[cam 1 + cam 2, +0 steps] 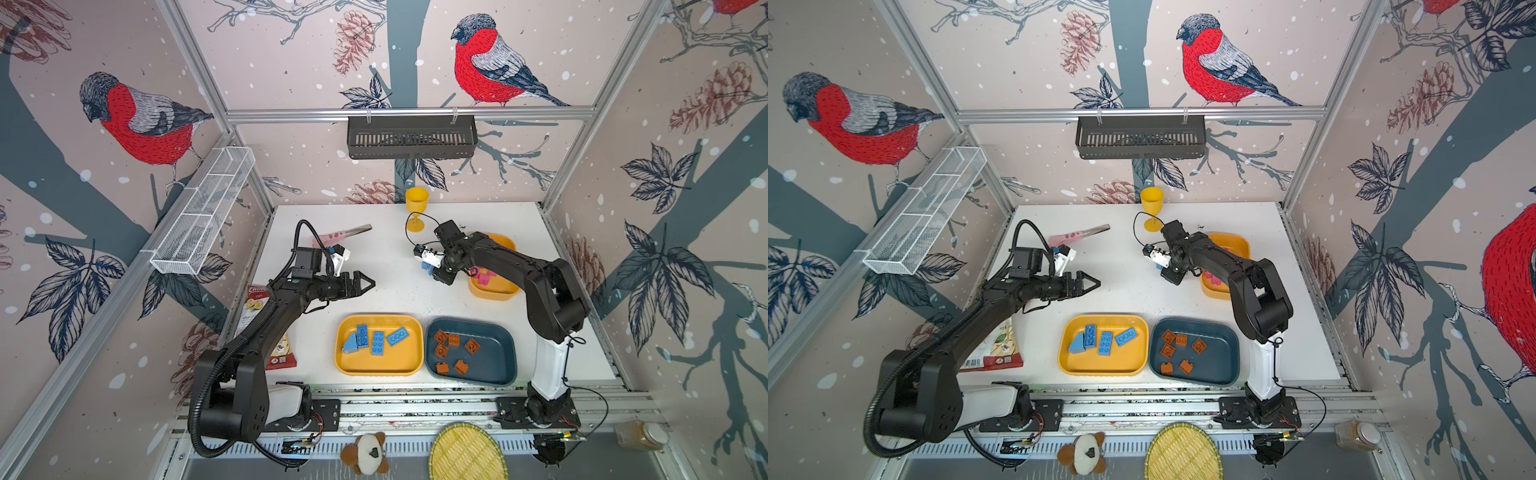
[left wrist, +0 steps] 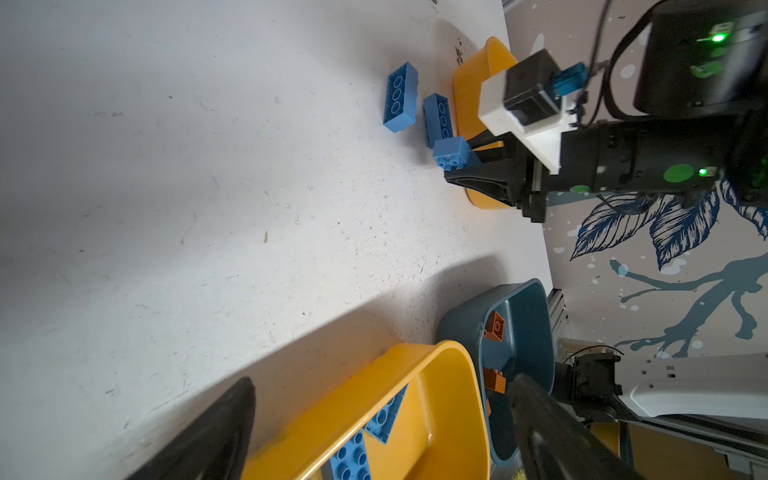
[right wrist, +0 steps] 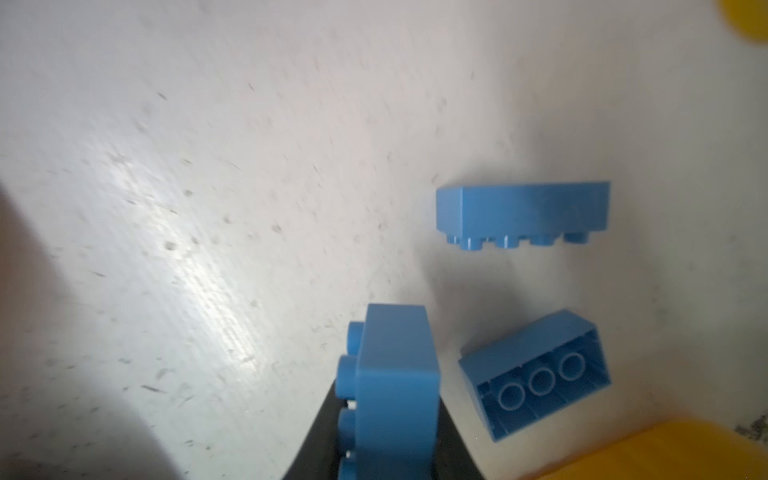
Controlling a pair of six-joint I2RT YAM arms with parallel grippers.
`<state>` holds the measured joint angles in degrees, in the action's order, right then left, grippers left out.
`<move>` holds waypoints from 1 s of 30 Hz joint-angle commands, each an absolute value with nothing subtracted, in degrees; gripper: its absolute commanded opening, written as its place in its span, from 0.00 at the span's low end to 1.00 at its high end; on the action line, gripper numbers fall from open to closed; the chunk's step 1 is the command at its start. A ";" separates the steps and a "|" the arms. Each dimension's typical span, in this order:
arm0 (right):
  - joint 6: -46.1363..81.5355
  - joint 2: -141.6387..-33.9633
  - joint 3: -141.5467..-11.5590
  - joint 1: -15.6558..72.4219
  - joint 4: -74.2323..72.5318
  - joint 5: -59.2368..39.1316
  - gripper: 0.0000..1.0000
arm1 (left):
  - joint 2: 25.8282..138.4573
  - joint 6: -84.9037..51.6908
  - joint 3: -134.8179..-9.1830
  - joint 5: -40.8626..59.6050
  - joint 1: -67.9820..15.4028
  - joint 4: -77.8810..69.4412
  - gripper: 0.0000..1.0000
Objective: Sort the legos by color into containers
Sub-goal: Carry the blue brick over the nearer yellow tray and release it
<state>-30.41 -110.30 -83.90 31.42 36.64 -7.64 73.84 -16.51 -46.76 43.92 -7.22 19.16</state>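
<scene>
- My right claw [image 2: 455, 161] is closed on a blue brick [image 3: 397, 374], gripping it by its sides, studs pointing sideways. I cannot tell whether it is clear of the desk [image 1: 395, 286].
- Two other blue bricks [image 2: 400, 97] lie, one on its side and one upside down, on the desk near the held one, just beside the smaller yellow tray [image 1: 494, 294].
- That tray has pink bricks [image 1: 484, 277] in it, partly hidden by my right arm.
- My left claw [image 1: 366, 284] hangs wide open over bare desk, gripping nothing, well apart from the bricks.
- At the front, the larger yellow tray [image 1: 341, 332] holds four blue pieces [image 1: 378, 343], one a wedge.
- Just beside it, the teal tray [image 1: 509, 347] holds six brown-orange bricks [image 1: 472, 345].
</scene>
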 commanded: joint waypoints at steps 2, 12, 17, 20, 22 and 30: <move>-27.52 -105.32 -83.86 34.63 38.82 -11.78 0.20 | 73.04 -15.38 -47.72 43.77 -7.12 20.81 0.95; -22.37 -93.74 -76.06 50.89 40.70 -13.29 0.20 | 73.39 -15.65 -48.34 40.98 -6.14 21.54 0.95; -18.82 -92.94 -72.27 60.11 38.28 -15.49 0.21 | 74.00 -15.90 -48.62 40.96 -5.84 21.48 0.95; -17.80 -93.90 -70.62 62.99 36.81 -16.37 0.21 | 73.64 -16.05 -48.53 41.01 -5.80 21.35 0.95; -17.95 -94.91 -69.76 64.18 36.39 -15.79 0.21 | 73.26 -16.09 -48.37 41.12 -5.81 21.53 0.95; -20.16 -99.93 -68.80 65.57 34.83 -10.26 0.29 | 72.58 -16.10 -47.83 41.41 -5.80 21.71 0.95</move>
